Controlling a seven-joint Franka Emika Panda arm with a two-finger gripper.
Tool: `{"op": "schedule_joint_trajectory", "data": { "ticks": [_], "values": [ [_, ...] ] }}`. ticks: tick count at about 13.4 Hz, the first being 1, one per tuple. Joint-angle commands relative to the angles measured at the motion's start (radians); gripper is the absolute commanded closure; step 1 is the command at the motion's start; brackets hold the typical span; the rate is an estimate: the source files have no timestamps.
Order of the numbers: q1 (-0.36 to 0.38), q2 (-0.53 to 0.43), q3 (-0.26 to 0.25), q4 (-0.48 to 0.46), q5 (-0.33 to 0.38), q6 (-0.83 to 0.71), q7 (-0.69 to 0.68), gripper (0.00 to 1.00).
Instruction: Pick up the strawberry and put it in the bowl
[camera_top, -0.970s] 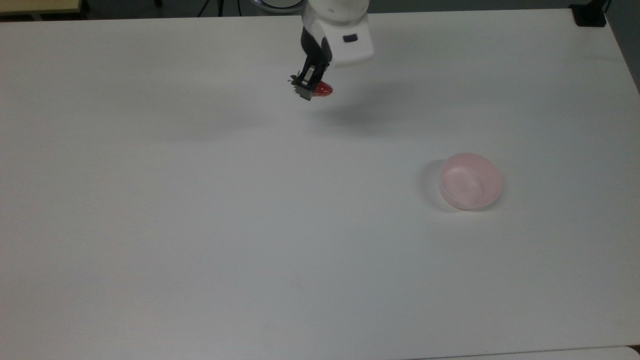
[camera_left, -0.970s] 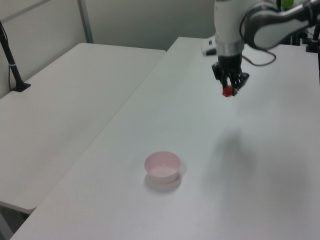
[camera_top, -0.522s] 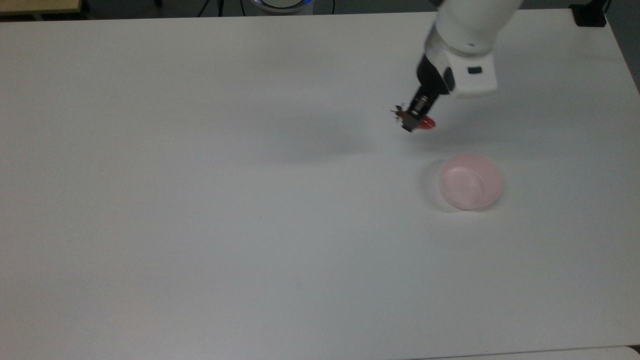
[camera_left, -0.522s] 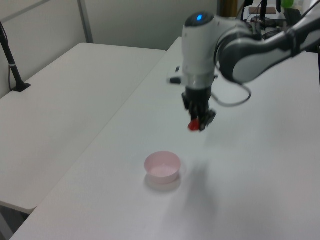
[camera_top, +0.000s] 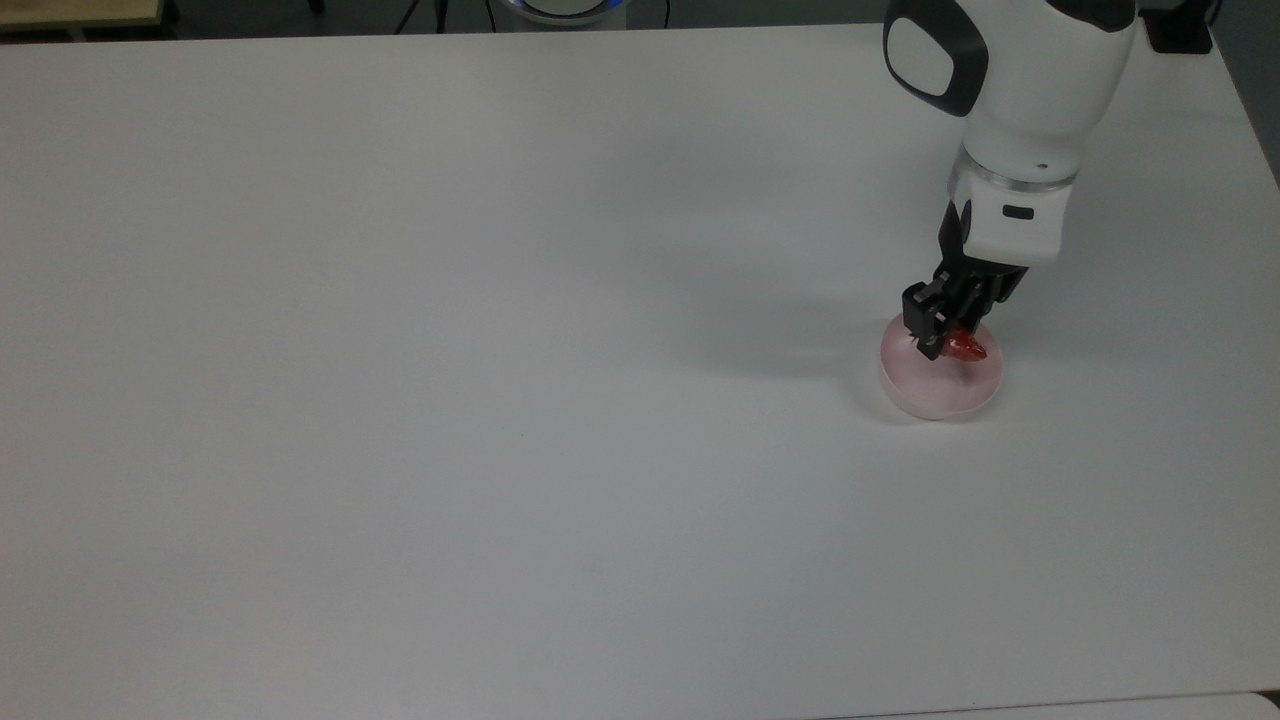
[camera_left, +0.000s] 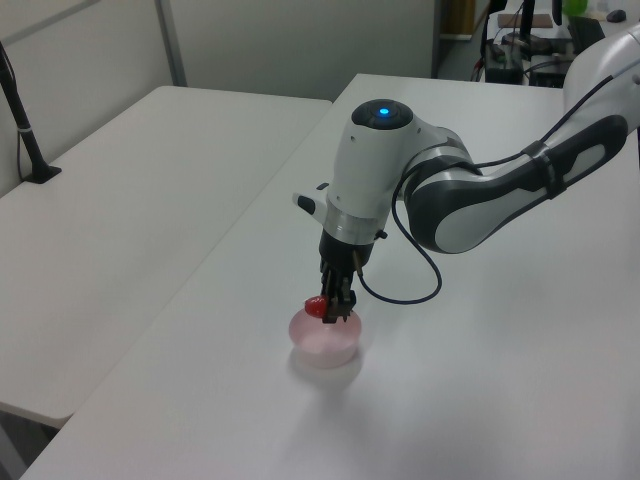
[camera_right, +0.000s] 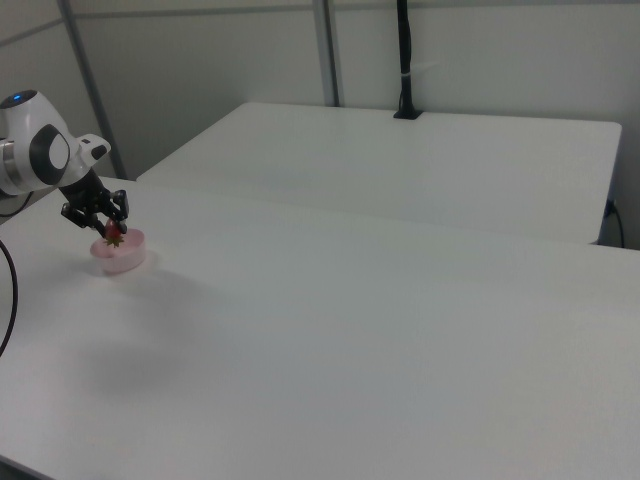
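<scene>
Since a second ago the gripper has swung across the white table, carrying the strawberry from the far middle of the top view to a spot directly over the bowl; half a second ago it was short of the bowl, toward 10 o'clock from it in the top view.

In the top view the fruit juts out of the black fingers toward 4 o'clock, its red body lying over the bowl's far half. In the left view the strawberry sticks out at 9 o'clock from the gripper, just above the bowl. The fingers are pinched on the strawberry, which hangs at about rim height; whether it touches the bowl cannot be told. In the right view the strawberry sits under the gripper with its green cap pointing down, over the bowl.

The arm's white wrist stands nearly upright above the bowl, fingers pointing down, with the forearm reaching back toward 2 o'clock in the left view. A black cable loops beside the wrist.
</scene>
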Motion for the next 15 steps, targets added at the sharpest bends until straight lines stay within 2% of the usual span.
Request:
{"op": "schedule_joint_trajectory", "data": {
  "ticks": [1, 3, 4, 5, 6, 8, 9, 10, 12, 15],
  "values": [
    [0.023, 0.027, -0.029, 0.025, 0.024, 0.019, 0.041, 0.0],
    [0.022, 0.006, -0.029, 0.02, 0.024, 0.007, 0.045, 0.0],
    [0.016, -0.032, -0.024, 0.012, 0.029, -0.003, 0.063, 0.0],
    [0.0, -0.113, -0.017, -0.041, 0.021, -0.048, 0.14, 0.0],
    [-0.054, -0.2, 0.009, -0.082, 0.018, -0.149, 0.195, 0.0],
    [-0.24, -0.349, 0.147, -0.132, -0.017, -0.4, 0.246, 0.0],
    [-0.335, -0.426, 0.199, -0.173, -0.055, -0.494, 0.261, 0.0],
    [-0.431, -0.495, 0.238, -0.21, -0.06, -0.524, 0.262, 0.0],
    [-0.568, -0.6, 0.253, -0.276, -0.06, -0.54, 0.252, 0.0],
    [-0.716, -0.643, 0.256, -0.288, -0.055, -0.543, 0.203, 0.0]
  ]
}}
